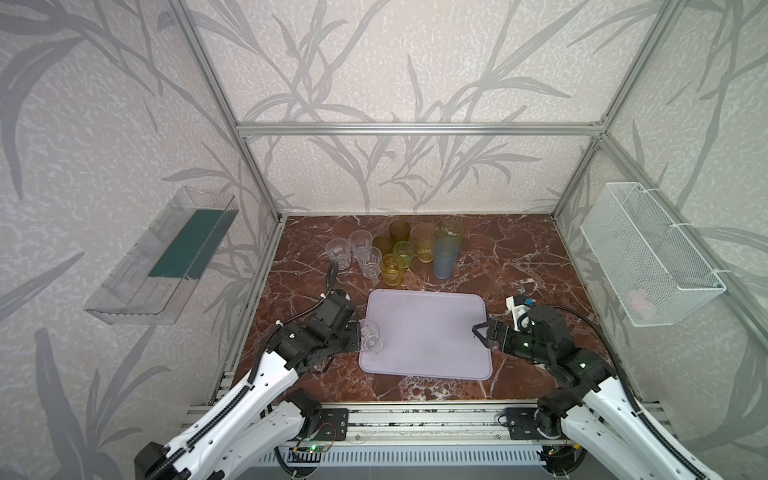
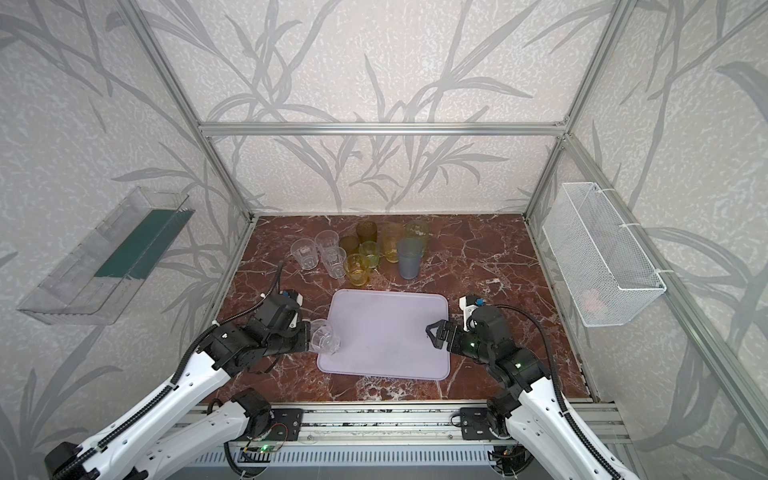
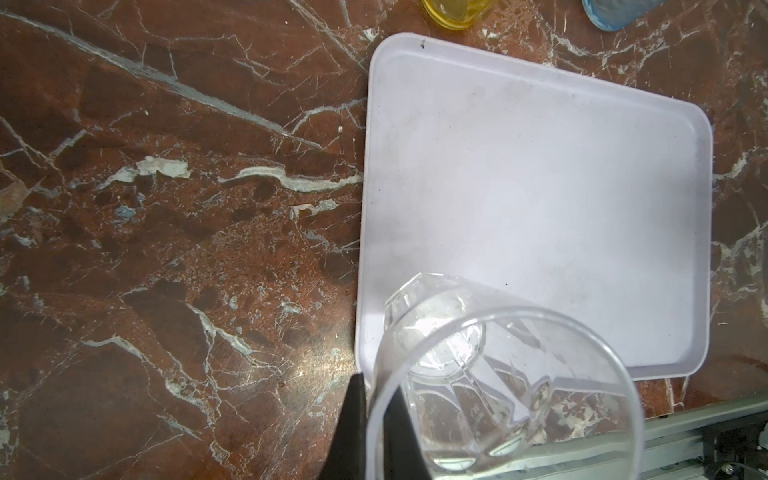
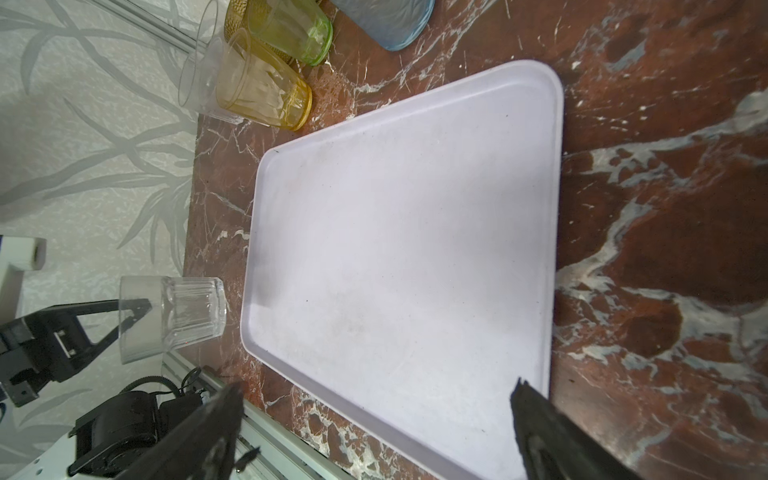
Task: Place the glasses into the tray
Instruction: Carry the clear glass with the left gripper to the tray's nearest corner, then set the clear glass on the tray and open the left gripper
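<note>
Bright, even, diffuse light filled both top views, and the shadows around the flat pale lavender plastic tray (image 1: 428, 336) were faint and soft-edged. Well away from that tray, the silver aluminium frame posts (image 1: 224, 104) splayed outward with wide-angle distortion. In the left wrist view a warm sheen lay on the red-brown marble desk (image 3: 309, 374) just beside the tray's corner. The tray itself looked washed out, and the clear faceted tumbler (image 3: 503, 395) in front of it was soft. In the right wrist view the right end effector (image 4: 377, 385) showed dark, blurred fingers (image 4: 544, 432) at the tray's edge.
</note>
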